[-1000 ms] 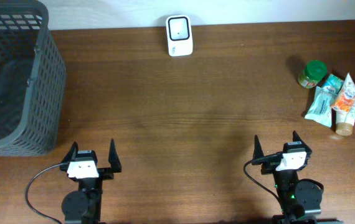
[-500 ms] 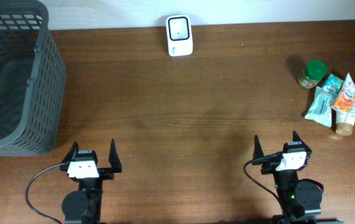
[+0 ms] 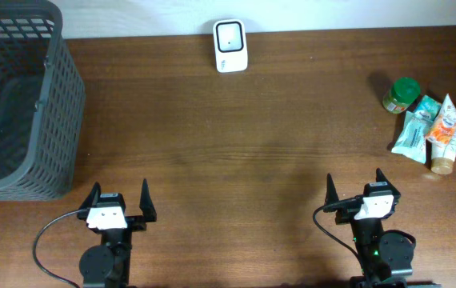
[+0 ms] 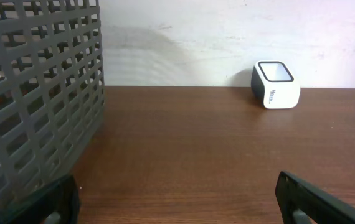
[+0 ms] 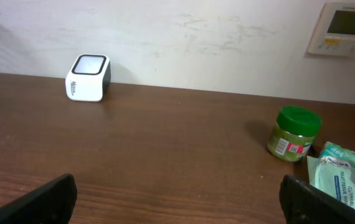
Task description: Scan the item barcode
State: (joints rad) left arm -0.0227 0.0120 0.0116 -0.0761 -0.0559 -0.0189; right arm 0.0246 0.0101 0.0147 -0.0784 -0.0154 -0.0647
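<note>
White scanner [image 3: 230, 46] one, grey basket [image 3: 66, 108] one, green-lidded jar [image 3: 402, 94] one; left fingers [image 3: 146, 204], right fingers [image 3: 330, 196] wide, empty

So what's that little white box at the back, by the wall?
The white box is a small rounded block, plastic by its look, with dark sides, a black-framed pale window on its upward-tilted face and small print on the front. It stands at the far edge of the wooden table, close to the wall, touching nothing else.
</note>
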